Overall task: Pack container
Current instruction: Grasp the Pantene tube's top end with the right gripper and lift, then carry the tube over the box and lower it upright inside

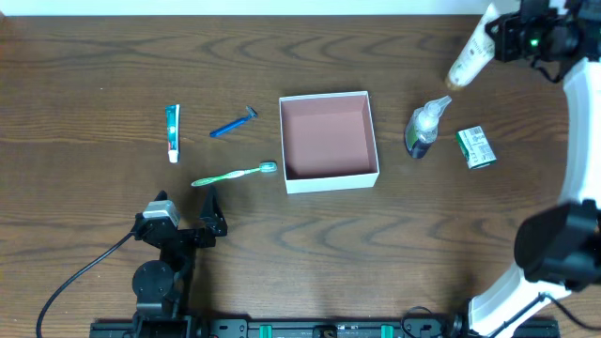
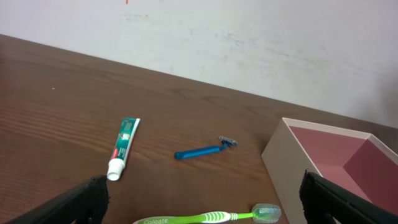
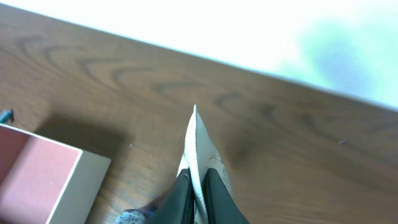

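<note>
The container (image 1: pixel 331 178), a square white box with a pinkish floor, sits mid-table and holds nothing. It also shows in the left wrist view (image 2: pixel 285 163) and the right wrist view (image 3: pixel 87 180). My right gripper (image 1: pixel 502 38) is at the far right, raised above the table. It is shut on the flat end of a white tube (image 1: pixel 469 59), as the right wrist view shows for the gripper (image 3: pixel 198 186) and the tube (image 3: pixel 196 140). My left gripper (image 1: pixel 212 218) is open and empty, just in front of a green toothbrush (image 1: pixel 235 175). The left gripper (image 2: pixel 204 186) is raised above the table.
A toothpaste tube (image 1: pixel 173 131) (image 2: pixel 124 146) and a blue razor (image 1: pixel 233 124) (image 2: pixel 202 150) lie left of the container. A clear pump bottle (image 1: pixel 424 127) and a small green-and-white soap box (image 1: pixel 475 147) stand right of it.
</note>
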